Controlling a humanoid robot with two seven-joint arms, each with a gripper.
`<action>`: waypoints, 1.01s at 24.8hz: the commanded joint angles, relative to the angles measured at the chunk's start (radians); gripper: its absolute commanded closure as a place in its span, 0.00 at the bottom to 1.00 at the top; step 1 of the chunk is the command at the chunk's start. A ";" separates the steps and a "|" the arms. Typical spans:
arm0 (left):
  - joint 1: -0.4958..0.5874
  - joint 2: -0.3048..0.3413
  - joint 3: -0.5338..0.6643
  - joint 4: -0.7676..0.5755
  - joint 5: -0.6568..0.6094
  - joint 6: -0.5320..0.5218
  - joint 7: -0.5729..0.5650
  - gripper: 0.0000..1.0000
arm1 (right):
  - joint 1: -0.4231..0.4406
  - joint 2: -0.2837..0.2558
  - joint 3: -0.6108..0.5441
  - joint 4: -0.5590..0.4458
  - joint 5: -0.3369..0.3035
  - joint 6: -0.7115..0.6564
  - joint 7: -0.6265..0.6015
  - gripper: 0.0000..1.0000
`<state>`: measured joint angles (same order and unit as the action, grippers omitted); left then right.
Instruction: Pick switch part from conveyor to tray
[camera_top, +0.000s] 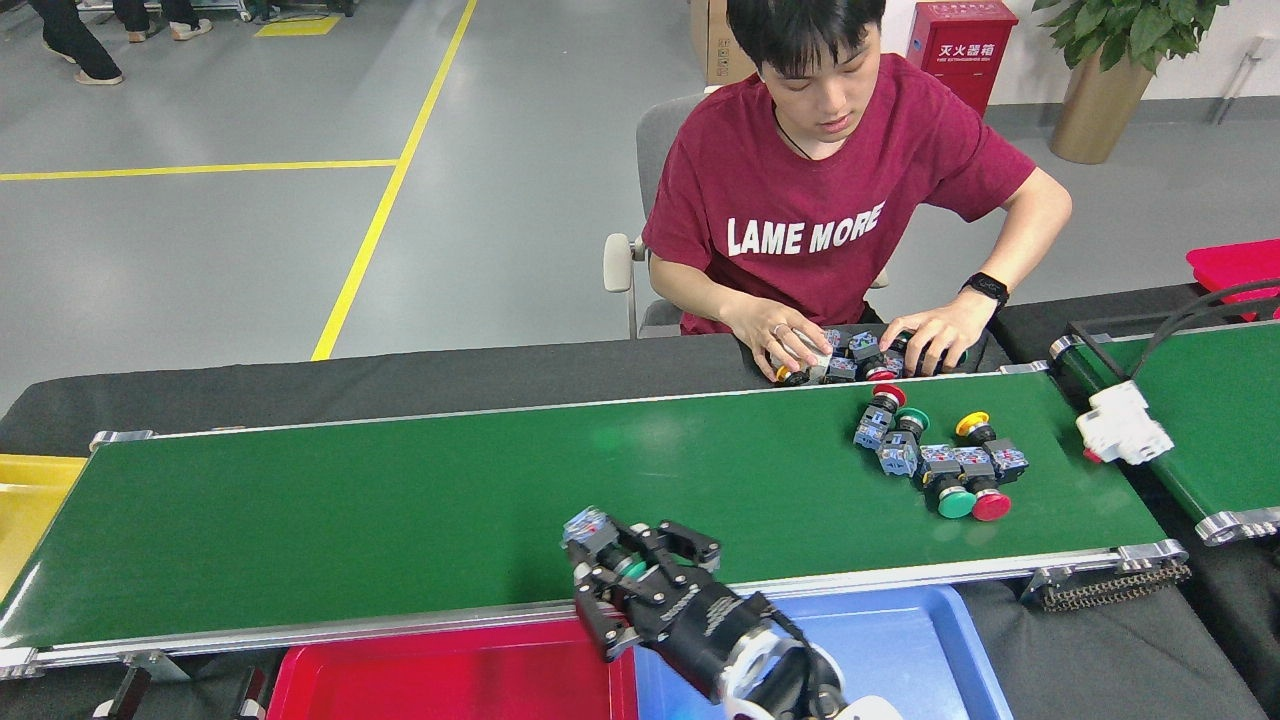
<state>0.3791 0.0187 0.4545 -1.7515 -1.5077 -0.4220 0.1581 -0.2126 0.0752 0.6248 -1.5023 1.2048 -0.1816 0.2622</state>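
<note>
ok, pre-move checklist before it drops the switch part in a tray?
1. Part in grasp: right gripper is shut on a switch part with a green button. ok.
2. Over a tray: the gripper sits over the conveyor edge, near the seam between the red tray and the blue tray. not ok.
3. Target tray: which tray it belongs in is not shown. cannot tell.
4. Trays free: the visible parts hold nothing. ok.
5. Person's hands: at the far side, away from the trays. ok.
6. Left gripper: open, fingertips at the bottom left edge of the view. ok.
</note>
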 joint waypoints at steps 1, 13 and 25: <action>-0.003 0.006 0.004 -0.010 0.000 0.006 0.001 0.00 | 0.004 0.006 0.019 -0.009 0.005 0.001 0.020 0.28; -0.002 0.000 0.016 0.004 0.001 0.014 0.003 0.00 | -0.005 -0.025 -0.183 -0.116 0.004 0.004 0.043 0.05; 0.007 0.001 0.016 0.004 0.001 0.008 0.001 0.00 | 0.329 -0.215 -0.536 -0.251 0.004 0.002 -0.288 0.04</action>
<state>0.3850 0.0168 0.4670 -1.7391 -1.5075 -0.4097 0.1562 0.1012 -0.1371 0.1058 -1.7235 1.2106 -0.1796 -0.0190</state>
